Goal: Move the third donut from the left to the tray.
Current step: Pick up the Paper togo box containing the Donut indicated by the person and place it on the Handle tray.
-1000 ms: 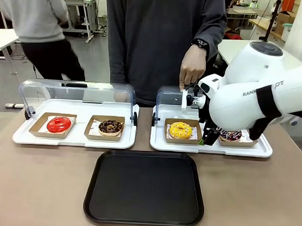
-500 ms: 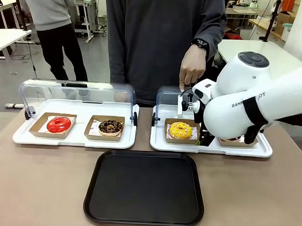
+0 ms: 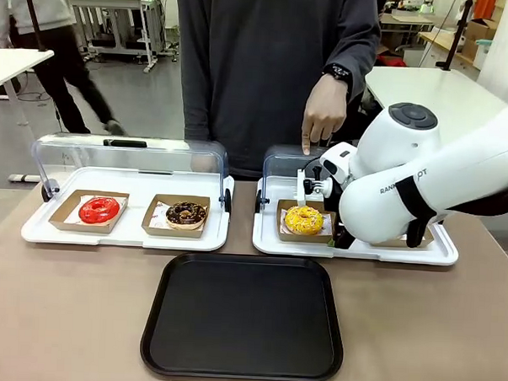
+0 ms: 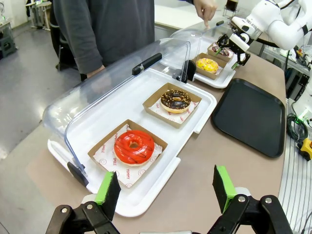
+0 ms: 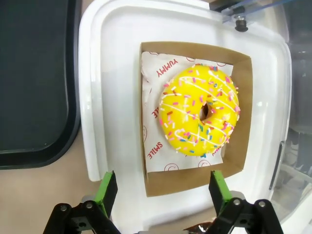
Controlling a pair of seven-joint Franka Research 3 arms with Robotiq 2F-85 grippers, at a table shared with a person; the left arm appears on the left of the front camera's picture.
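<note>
Jaws of our right gripper [image 5: 161, 195] stood wide, holding nothing, above the third donut [image 5: 200, 110] in its cardboard holder [image 5: 243, 97]. Step: approach. Next we judged: descend, grip the holder, carry to the tray [image 3: 243, 317].

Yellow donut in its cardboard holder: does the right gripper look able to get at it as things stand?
Probably yes. The right gripper is open just above the yellow donut, with the cardboard holder ahead of its green pads. The clear lid is raised behind it, and nothing seems to cover the donut.
</note>
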